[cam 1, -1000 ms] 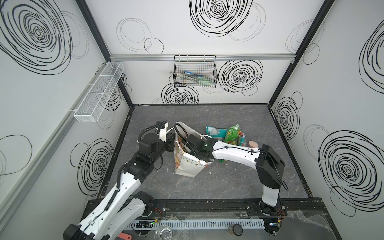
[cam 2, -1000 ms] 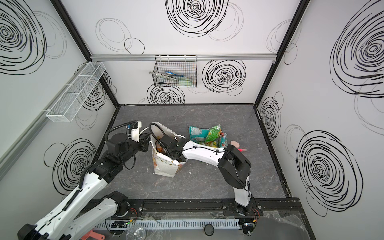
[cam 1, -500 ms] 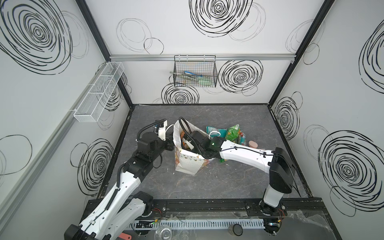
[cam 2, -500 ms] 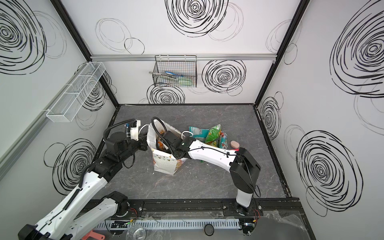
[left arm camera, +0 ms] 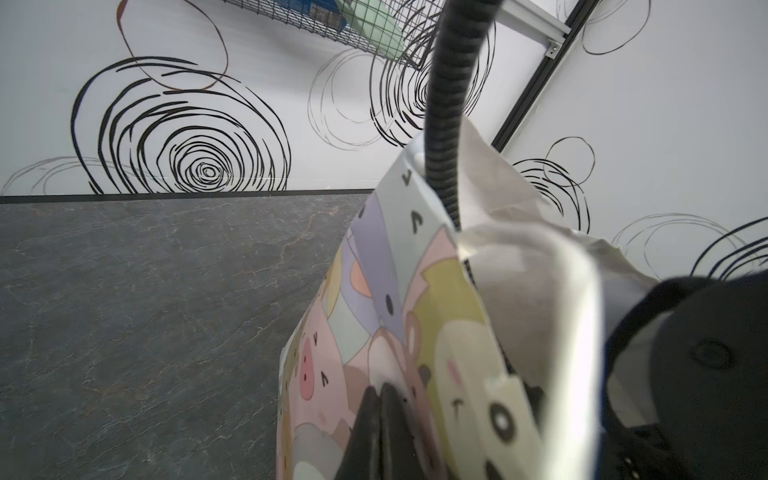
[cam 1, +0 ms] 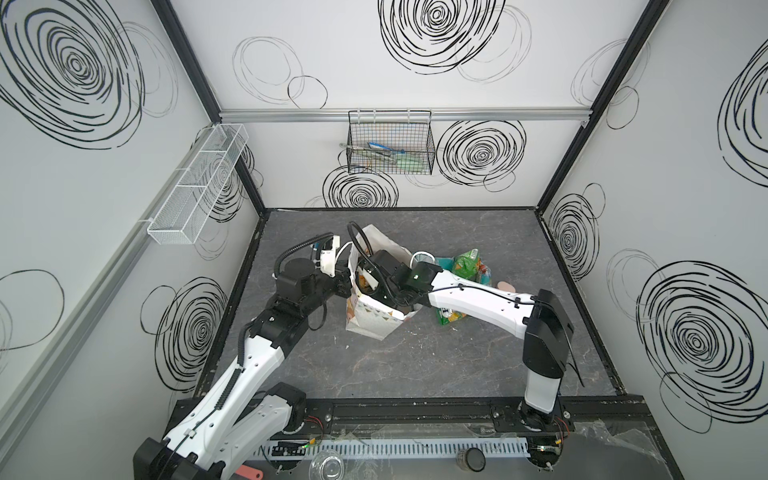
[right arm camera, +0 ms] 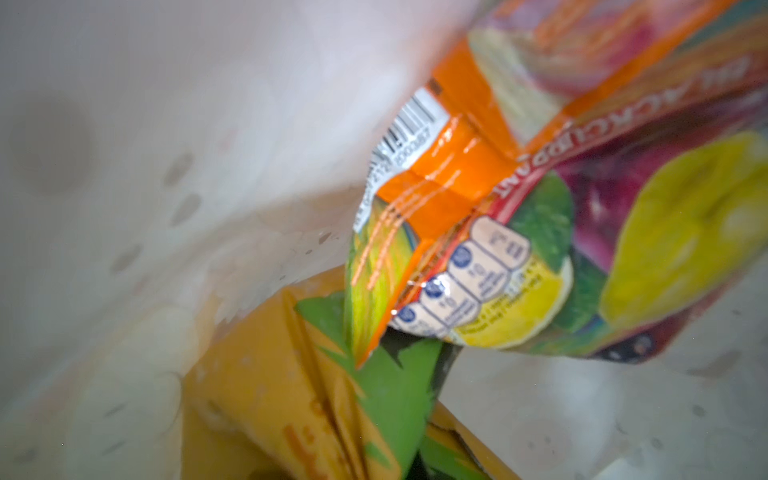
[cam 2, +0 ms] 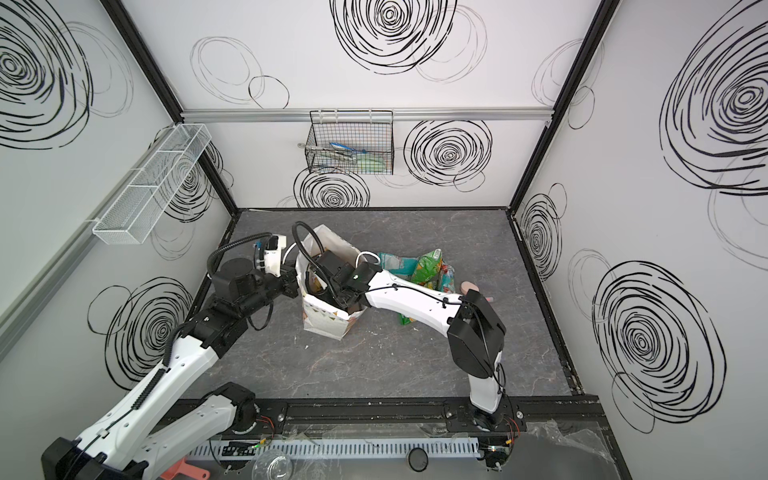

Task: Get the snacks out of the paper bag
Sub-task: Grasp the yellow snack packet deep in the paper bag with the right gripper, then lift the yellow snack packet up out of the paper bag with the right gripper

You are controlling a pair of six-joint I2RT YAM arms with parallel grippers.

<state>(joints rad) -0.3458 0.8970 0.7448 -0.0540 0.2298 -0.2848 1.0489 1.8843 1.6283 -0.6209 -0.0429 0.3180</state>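
Note:
The white paper bag (cam 1: 376,318) stands mid-table, its pastel printed wall (left arm camera: 395,291) filling the left wrist view. My left gripper (left arm camera: 380,395) is shut, pinching that wall at the bag's left side (cam 1: 347,286). My right arm's wrist (cam 1: 415,276) reaches into the bag's mouth, so its fingers are hidden. In the right wrist view a yellow and green snack packet (right arm camera: 316,395) bunches where the jaws are. An orange multicoloured packet (right arm camera: 519,199) lies beside it. Teal (cam 1: 444,262) and green (cam 1: 467,262) snacks lie on the table right of the bag.
A pink stick (cam 1: 505,286) lies right of the snack pile. Another green packet (cam 1: 449,318) shows under the right forearm. A black wire basket (cam 1: 390,145) hangs on the back wall, and a white mesh shelf (cam 1: 199,183) on the left wall.
My left gripper has closed on the bag's left wall. The right arm's elbow has swung right and its wrist has risen in the bag's mouth. The bag stands more upright.

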